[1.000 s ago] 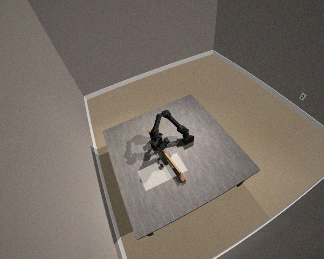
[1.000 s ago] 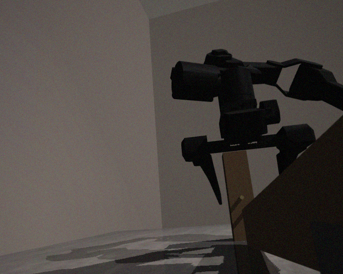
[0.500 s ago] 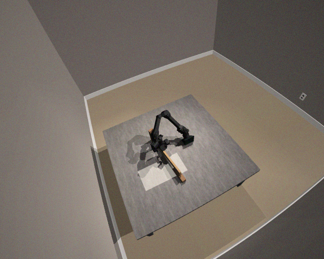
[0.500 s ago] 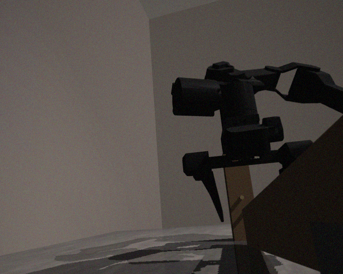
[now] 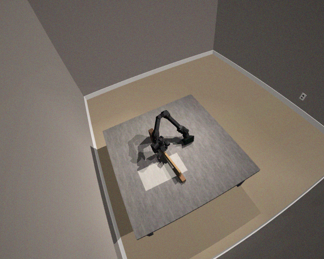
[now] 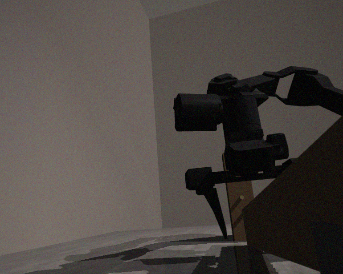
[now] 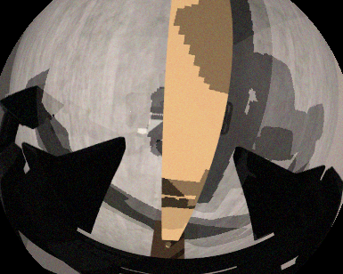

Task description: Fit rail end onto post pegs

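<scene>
The long wooden rail (image 5: 172, 165) slopes down from the footboard block (image 5: 181, 178) to its near end on the table, in front of the short post (image 5: 150, 132). In the wrist view the rail (image 7: 192, 91) runs up the middle, with its near end and the post at the bottom. My gripper (image 7: 181, 148) is open and straddles the rail close to its near end, one finger on each side and nothing gripped. In the exterior view the left finger (image 6: 216, 206) reaches almost to the table beside the post (image 6: 239, 203). One peg (image 6: 242, 196) shows there. The right finger is hidden behind the rail (image 6: 299, 191).
A pale oblong mat (image 5: 162, 171) lies under the rail. The arm's base (image 5: 187, 139) stands to the right of the post. The table edges are far from the work area.
</scene>
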Robot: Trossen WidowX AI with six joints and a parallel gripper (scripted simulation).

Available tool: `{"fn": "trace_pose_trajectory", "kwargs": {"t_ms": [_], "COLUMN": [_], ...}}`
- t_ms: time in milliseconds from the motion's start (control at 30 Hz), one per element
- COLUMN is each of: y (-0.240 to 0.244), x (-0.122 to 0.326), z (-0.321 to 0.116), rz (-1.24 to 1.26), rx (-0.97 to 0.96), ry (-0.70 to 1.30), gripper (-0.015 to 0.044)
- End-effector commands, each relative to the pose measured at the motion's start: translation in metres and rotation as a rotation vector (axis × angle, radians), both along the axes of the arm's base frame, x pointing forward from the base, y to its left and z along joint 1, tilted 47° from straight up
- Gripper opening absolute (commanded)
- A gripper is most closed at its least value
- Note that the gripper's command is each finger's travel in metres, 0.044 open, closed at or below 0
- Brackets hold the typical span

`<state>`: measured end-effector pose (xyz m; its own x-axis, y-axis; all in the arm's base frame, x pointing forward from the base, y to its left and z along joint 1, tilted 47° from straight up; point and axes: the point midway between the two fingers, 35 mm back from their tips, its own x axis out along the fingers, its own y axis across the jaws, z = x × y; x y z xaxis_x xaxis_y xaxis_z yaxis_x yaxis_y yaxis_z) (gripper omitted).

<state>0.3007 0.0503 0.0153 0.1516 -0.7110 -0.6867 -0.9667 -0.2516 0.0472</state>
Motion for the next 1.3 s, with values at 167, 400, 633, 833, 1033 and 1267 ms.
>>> {"fn": "trace_pose_trajectory", "kwargs": {"t_ms": [167,400,633,833,1033,1267], "y": [-0.0038,-0.0038,-0.0038,-0.0038,-0.0038,-0.0011], "x": [-0.0004,-0.0004,-0.0004,-0.0004,-0.0004,-0.0009], "z": [-0.0023,-0.0023,-0.0023,-0.0023,-0.0023,-0.0006], "rz": [0.003,0.003,0.003,0.003,0.003,0.003], "rx": [-0.007,-0.007,-0.007,-0.007,-0.007,-0.007], "ry": [0.004,0.004,0.004,0.004,0.004,0.004], "gripper": [0.0282,0.0099,0.0013,0.0000,0.0000,0.0000]}}
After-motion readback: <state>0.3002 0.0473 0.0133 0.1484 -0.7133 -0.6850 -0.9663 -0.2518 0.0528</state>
